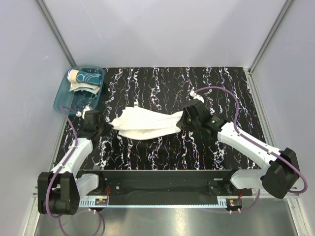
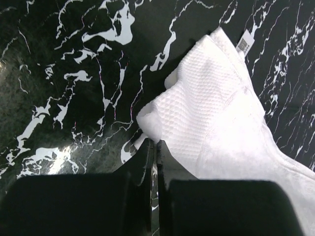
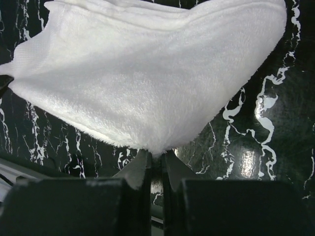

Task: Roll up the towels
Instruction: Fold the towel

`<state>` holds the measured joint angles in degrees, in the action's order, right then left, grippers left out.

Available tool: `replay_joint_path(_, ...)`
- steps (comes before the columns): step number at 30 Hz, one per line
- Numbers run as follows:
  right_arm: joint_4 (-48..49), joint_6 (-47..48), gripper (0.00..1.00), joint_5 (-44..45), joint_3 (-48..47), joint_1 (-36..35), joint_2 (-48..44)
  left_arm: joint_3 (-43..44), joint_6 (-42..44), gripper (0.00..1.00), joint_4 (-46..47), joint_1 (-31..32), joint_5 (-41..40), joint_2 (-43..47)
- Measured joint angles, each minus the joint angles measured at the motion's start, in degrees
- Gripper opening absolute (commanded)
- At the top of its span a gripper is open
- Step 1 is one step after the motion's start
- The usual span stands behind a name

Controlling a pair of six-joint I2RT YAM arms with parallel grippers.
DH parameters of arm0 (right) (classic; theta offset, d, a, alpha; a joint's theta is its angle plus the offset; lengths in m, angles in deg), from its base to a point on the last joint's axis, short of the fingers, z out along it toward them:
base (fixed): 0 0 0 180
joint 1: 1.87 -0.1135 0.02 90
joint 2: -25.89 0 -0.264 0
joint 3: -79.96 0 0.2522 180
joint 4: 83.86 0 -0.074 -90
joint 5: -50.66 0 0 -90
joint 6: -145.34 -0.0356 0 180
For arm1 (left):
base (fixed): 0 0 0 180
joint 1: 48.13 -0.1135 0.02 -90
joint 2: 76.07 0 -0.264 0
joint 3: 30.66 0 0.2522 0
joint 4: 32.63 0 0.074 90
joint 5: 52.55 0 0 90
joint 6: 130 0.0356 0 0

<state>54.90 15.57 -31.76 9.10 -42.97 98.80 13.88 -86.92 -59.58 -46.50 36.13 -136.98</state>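
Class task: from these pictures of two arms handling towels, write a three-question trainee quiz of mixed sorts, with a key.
1. True or false: the white towel is gripped at opposite ends by the left end effector and the right end effector.
2. Where is the patterned towel? A in the teal tub; B under the white towel; C held by the right end effector.
3. Fill in: the white towel's label shows in the ___ wrist view.
Key: 1 true; 2 A; 3 left.
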Motion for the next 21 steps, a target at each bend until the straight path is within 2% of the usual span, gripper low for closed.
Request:
replay_joint_path(5, -3.08, 0.50, 0.00, -0.37, -0.42, 0.39, 0.20, -1.86, 0.02, 0.00, 0.24, 0.11, 2.25, 0.04)
replay_joint_path(6, -3.43, 0.48, 0.00, -0.63, -0.33, 0.39, 0.24, -2.89, 0.13, 0.04, 0.63, 0.11, 2.73, 0.04)
replay_joint_path(7, -3.41, 0.37, 0.00, -0.81, 0.11, 0.42, 0.22, -4.15, 0.24, 0.16, 1.55, 0.11, 3.32, 0.11)
replay_joint_path(9, -3.30, 0.07, 0.00, -1.05, 1.66, 0.42, 0.13, -6.56, 0.98, 0.22, 2.64, 0.11, 4.46, 0.11)
replay_joint_path(10, -3.45, -0.15, 0.00, -1.05, 2.73, 0.52, 0.02, -7.67, 1.27, 0.22, 2.99, 0.09, 4.72, 0.11)
replay_joint_path(11, -3.67, -0.35, 0.00, -1.05, 3.61, 0.63, -0.04, -8.41, 1.55, 0.13, 3.13, 0.04, 5.01, 0.09)
replay_joint_path(12, -3.85, -0.59, 0.00, -1.07, 4.68, 0.79, -0.13, -8.79, 1.79, 0.09, 3.21, 0.04, 5.29, 0.07)
replay_joint_path(13, -4.04, -0.79, 0.00, -1.14, 5.53, 0.87, -0.17, -8.76, 2.10, 0.08, 3.30, 0.04, 5.68, 0.02)
replay_joint_path(14, -4.15, -1.01, 0.00, -1.18, 6.23, 0.90, -0.17, -8.50, 2.40, 0.10, 3.43, 0.07, 5.95, 0.02)
replay_joint_path(15, -4.17, -1.11, 0.00, -1.20, 6.69, 0.90, -0.17, -7.96, 2.69, 0.15, 3.50, 0.04, 6.08, -0.11)
replay_joint_path(18, -4.11, -1.25, 0.00, -1.09, 7.10, 0.94, -0.17, -4.09, 3.87, 0.42, 2.43, 0.02, 5.95, -2.34)
replay_joint_path(19, -4.13, -1.27, 0.01, -1.03, 7.26, 1.05, -0.17, -2.47, 4.15, 0.48, 2.49, -0.04, 5.73, -3.41)
replay_joint_path(20, -4.17, -1.29, 0.05, -0.98, 7.45, 1.14, -0.17, -1.16, 4.31, 0.53, 2.89, -0.17, 5.60, -4.33)
replay_joint_path(21, -4.17, -1.44, 0.19, -0.98, 7.72, 1.20, -0.17, -0.42, 4.35, 0.57, 3.63, -0.24, 5.60, -5.05)
